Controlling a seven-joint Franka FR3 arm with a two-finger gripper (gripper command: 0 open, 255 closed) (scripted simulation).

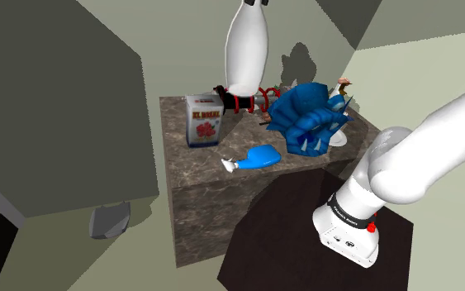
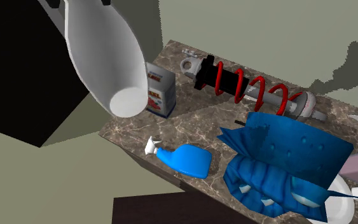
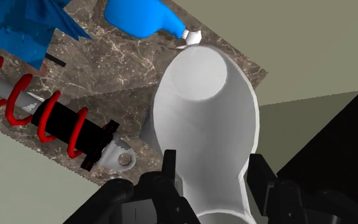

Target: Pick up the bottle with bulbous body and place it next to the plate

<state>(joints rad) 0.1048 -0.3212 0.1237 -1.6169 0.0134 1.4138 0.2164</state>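
Note:
A white bottle (image 1: 247,45) with a bulbous body hangs in the air above the dark marble table (image 1: 191,178), base down. My gripper (image 3: 215,170) is shut on the narrow upper part of this bottle (image 3: 206,121), one black finger (image 3: 170,167) on each side. In the second exterior view the white bottle (image 2: 101,54) sits high over the table's left end. The white plate (image 2: 337,205) lies at the table's right end, mostly under a blue spiky thing (image 2: 285,165); a sliver of the plate (image 1: 339,142) shows in the shoulder view.
A blue bottle (image 1: 255,157) lies on its side near the front edge. A printed carton (image 1: 203,120) stands at the left. A red-coiled shock absorber (image 2: 247,86) lies along the back. A grey object (image 1: 109,219) sits on the floor.

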